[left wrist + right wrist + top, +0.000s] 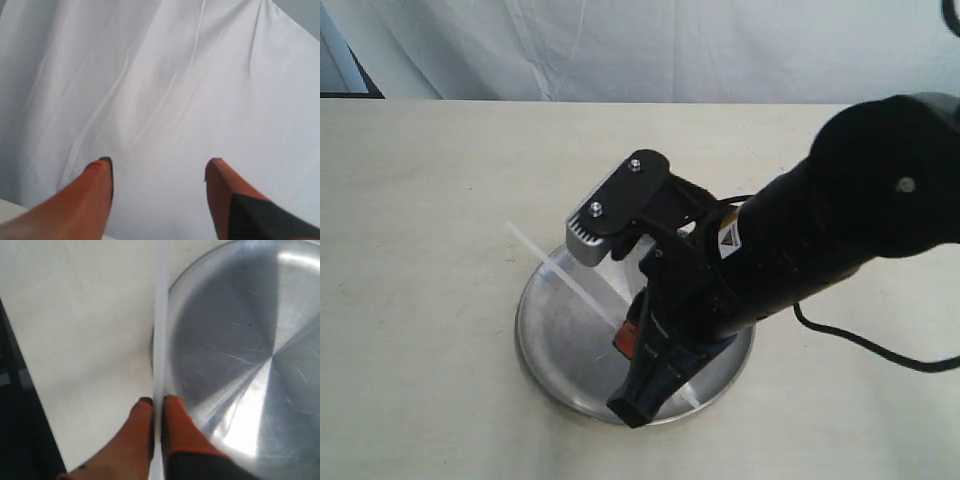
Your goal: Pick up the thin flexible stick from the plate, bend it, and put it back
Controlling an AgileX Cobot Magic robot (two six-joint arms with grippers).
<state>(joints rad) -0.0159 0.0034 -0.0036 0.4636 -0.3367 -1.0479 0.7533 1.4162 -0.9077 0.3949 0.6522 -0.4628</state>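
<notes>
Stick: pinched between the closed fingertips of the right end effector; it is seen running straight across the plate's rim, with one end out over the desk
Handling: judged very light, thin and springy; it is easily kinked and likely to twist or slide in a narrow pinch
Hold: a second grip nearer a free end is judged necessary before a bend can be made
Plate: shiny, lying flat on the desk beneath the stick
Left end effector: part open and empty, aimed at a white cloth; it is not found in the exterior view
Hidden: in the exterior view the stick's middle is covered by the right arm; whether the stick is lifted clear of the plate cannot be told; its ends are cut off in the right wrist view
</notes>
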